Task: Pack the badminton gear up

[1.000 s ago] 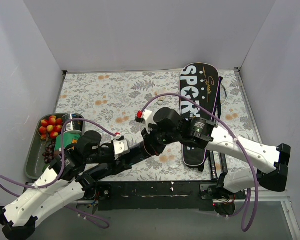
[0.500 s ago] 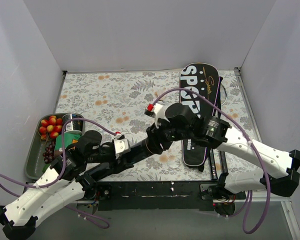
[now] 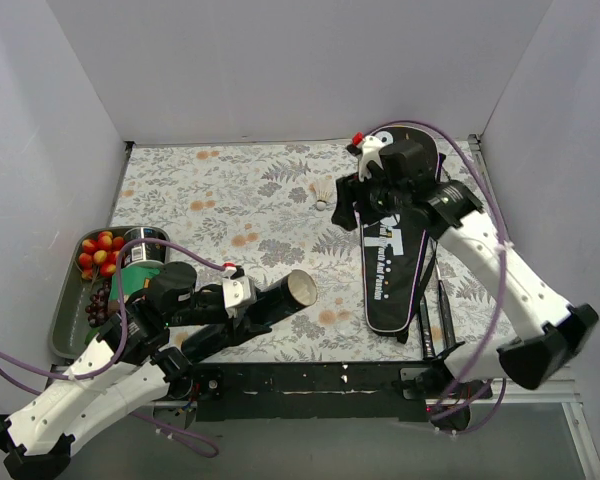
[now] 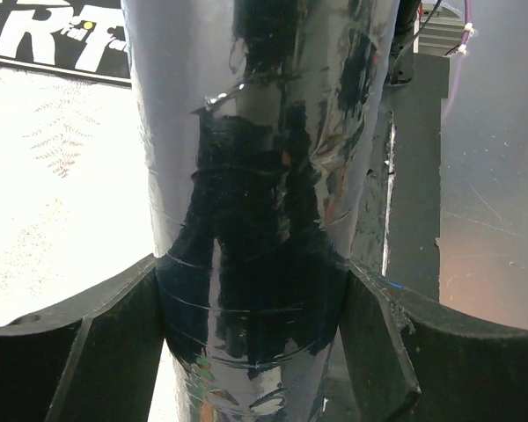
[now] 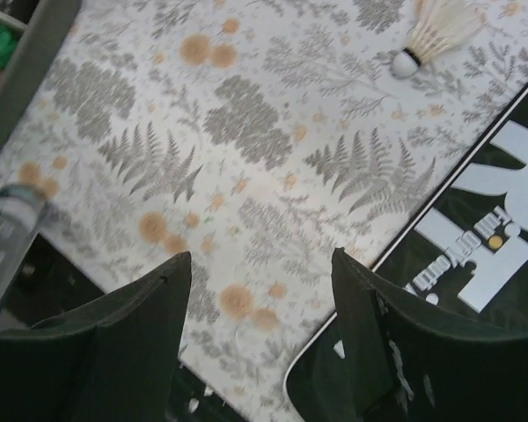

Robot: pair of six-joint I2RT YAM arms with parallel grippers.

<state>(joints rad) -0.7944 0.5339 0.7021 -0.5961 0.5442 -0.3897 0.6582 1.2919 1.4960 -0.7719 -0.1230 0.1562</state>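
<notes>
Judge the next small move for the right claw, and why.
Probably shift the open, empty right claw over the loose shuttlecock lying beside the racket bag; the left claw holds the shuttle tube nearby.

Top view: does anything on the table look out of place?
Yes: one white shuttlecock lies loose on its side on the flowered cloth, beside the black racket bag, not in the dark tube.
</notes>
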